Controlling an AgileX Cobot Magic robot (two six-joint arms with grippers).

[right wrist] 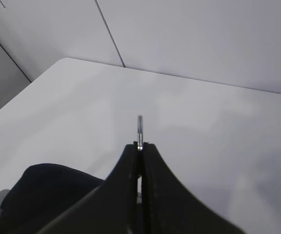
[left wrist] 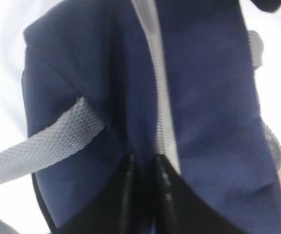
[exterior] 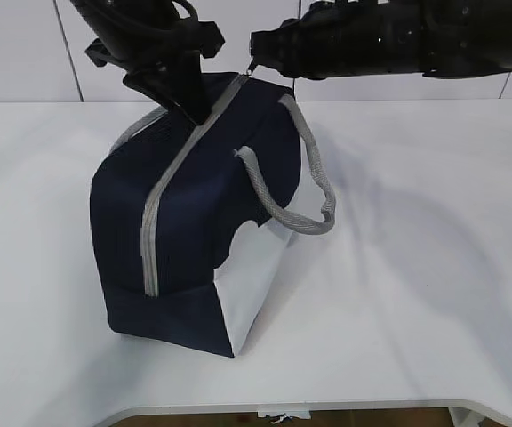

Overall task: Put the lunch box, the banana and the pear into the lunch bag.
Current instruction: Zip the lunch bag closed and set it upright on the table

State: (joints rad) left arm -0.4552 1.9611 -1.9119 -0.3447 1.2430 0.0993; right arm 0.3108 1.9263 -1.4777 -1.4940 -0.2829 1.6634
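On the white counter point(exterior: 416, 267) stands the large boxy navy-blue fabric lunch bag point(exterior: 203, 205), with its grey zipper point(exterior: 163, 191) running along the top and down the near face, grey woven handles point(exterior: 305, 191) hanging loose to either side and a white end panel point(exterior: 256, 285) facing the front. The zipper looks drawn shut along all of its visible length, so the lunch box, banana and pear cannot be seen; I cannot tell whether they are inside. The bag is soft: its cloth dents and folds, so it will sag and shift under a pull unless it is pinned, though its boxy shape suggests some stiffness in the walls. The left gripper point(exterior: 194, 111) presses down on the top of the bag beside the zipper, its fingers point(left wrist: 165, 190) drawn close together at the grey tape, apparently pinching the fabric there, though the blurred wrist view does not settle how much it grips. The right gripper point(right wrist: 139, 146) has its fingers closed on the small metal ring pull point(right wrist: 140, 127), held just above the far end of the bag's top. That pull is thin, smooth and likely slippery, so a firm pinch near its base seems best, with the pull kept in line with the zipper while the other arm steadies the cloth.
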